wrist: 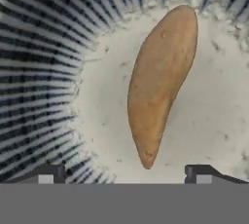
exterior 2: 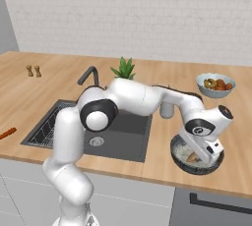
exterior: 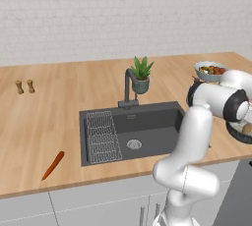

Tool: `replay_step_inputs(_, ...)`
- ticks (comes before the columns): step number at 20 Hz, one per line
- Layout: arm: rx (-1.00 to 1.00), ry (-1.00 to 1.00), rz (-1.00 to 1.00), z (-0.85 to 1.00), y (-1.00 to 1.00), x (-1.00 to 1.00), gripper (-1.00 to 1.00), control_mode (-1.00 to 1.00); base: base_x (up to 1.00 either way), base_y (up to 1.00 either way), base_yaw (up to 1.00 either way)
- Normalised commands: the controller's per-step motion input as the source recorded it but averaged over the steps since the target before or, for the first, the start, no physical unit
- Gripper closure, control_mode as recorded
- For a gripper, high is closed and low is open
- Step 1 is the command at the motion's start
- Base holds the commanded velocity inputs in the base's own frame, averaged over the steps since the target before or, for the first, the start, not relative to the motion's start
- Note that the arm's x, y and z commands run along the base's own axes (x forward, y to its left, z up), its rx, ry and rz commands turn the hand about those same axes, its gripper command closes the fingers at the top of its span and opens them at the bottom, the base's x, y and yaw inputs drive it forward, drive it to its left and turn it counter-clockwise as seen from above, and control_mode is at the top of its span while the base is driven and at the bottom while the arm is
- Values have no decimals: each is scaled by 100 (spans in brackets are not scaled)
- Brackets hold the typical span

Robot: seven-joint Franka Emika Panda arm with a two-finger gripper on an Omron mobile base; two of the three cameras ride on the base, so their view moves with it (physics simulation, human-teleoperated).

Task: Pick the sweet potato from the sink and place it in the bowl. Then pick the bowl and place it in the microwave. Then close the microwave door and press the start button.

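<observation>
The tan-orange sweet potato (wrist: pixel 160 82) lies on the pale speckled floor of the bowl (wrist: pixel 39 72), whose dark ribbed wall rises around it. My gripper (wrist: pixel 124 172) hangs just above it, open, its two tips spread wide with nothing between them. From the right base view, the gripper (exterior 2: pixel 203 152) is lowered into the bowl (exterior 2: pixel 178 160) on the counter to the right of the sink (exterior 2: pixel 129 134). The left base view shows the bowl (exterior: pixel 240 134) at the right edge, partly behind my arm. The dark sink (exterior: pixel 147 122) is empty. The microwave and its door are out of view.
A carrot (exterior: pixel 53 165) lies on the counter left of the sink. A wire rack (exterior: pixel 102 136) sits in the basin's left half. A faucet (exterior: pixel 129 90) and a potted plant (exterior: pixel 141 75) stand behind it. A pale fruit bowl (exterior 2: pixel 215 85) and two shakers (exterior: pixel 24 87) stand further back.
</observation>
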Motion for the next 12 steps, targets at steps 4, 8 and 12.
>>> replay_step_inputs(4, 0, -21, -1, 73, 0, -26, -100, -100, 0, 0, 0)
replay_step_inputs(8, 0, -9, -7, 69, -4, -41, -100, -100, 0, 0, 0)
replay_step_inputs(12, 0, 0, -14, 42, -7, -46, -100, -100, 0, 0, 0)
